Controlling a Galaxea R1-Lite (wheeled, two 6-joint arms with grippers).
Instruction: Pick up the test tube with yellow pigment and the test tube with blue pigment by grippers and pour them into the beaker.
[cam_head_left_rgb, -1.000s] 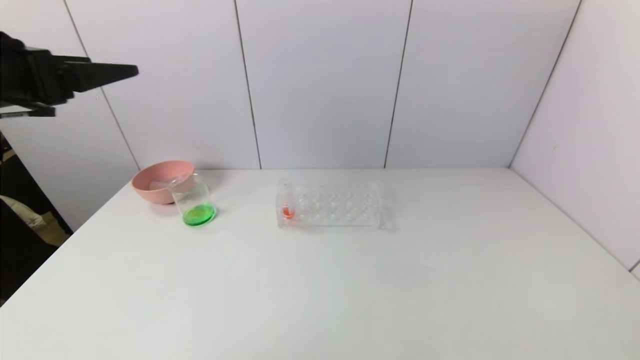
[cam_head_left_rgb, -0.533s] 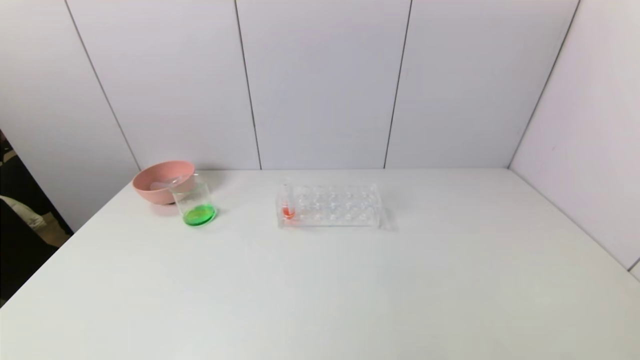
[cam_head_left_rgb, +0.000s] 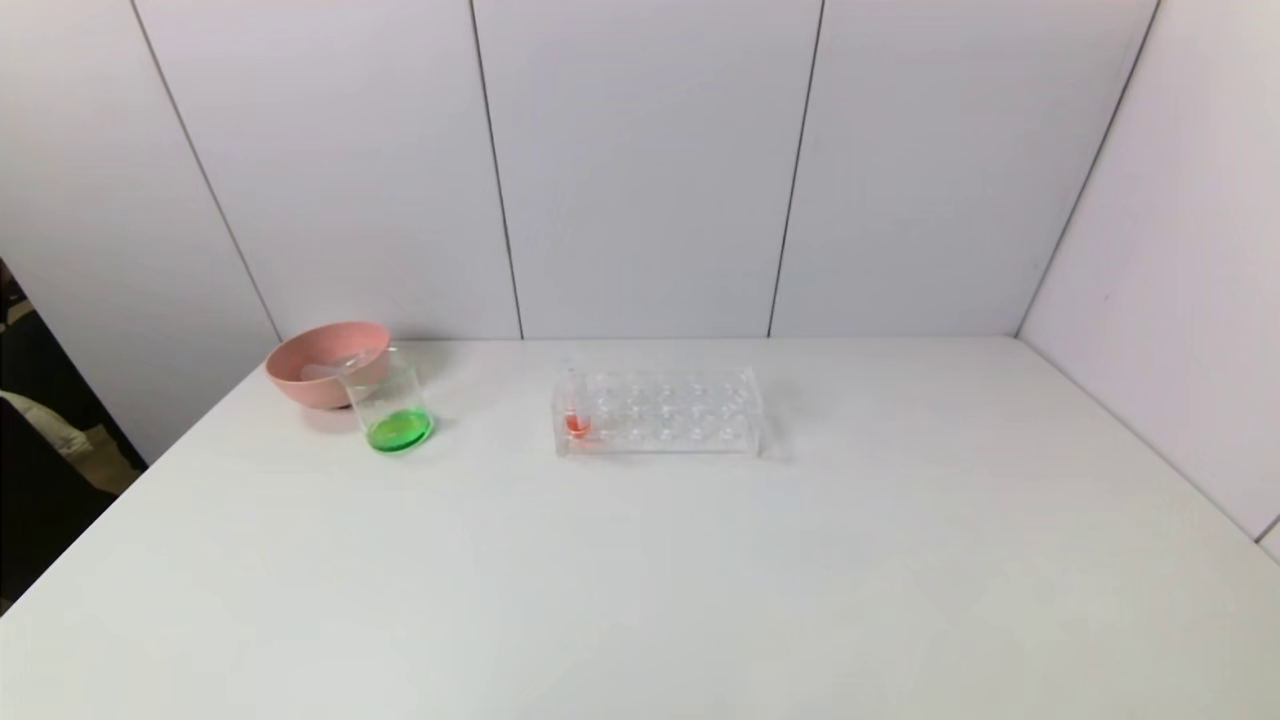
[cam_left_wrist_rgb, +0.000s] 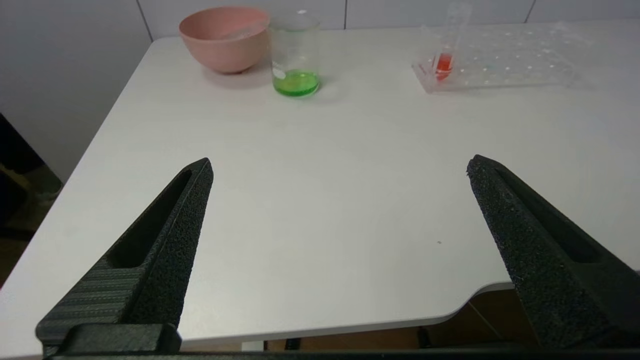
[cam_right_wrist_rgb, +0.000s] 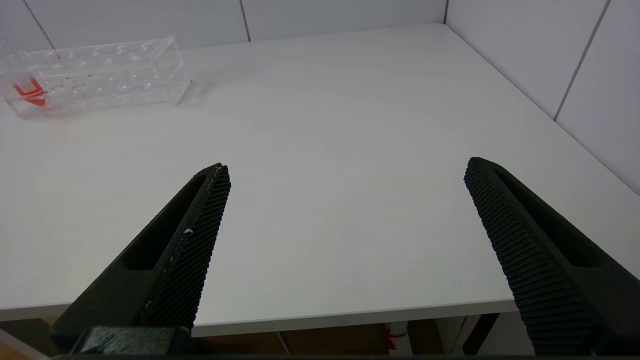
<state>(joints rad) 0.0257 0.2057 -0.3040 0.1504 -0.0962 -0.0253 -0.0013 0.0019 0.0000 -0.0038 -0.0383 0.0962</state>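
Worktop (cam_head_left_rgb: 640, 580), white, backed by pale panelled walls (cam_head_left_rgb: 640, 160): clear rack (cam_head_left_rgb: 658, 412) mid-surface holding one red-orange tube (cam_head_left_rgb: 575, 415) at its left end; pink bowl (cam_head_left_rgb: 327, 362) at the far left with the beaker (cam_head_left_rgb: 388, 402) just in front of it, green liquid in the bottom. Left gripper (cam_left_wrist_rgb: 340, 167), raised at the left edge a second ago, has since withdrawn to the near worktop edge, jaws wide apart and empty; right gripper (cam_right_wrist_rgb: 347, 167) likewise wide and empty at the near right. Yellow and blue tubes not identifiable, though something clear lies in the bowl; green suggests both pours are done.
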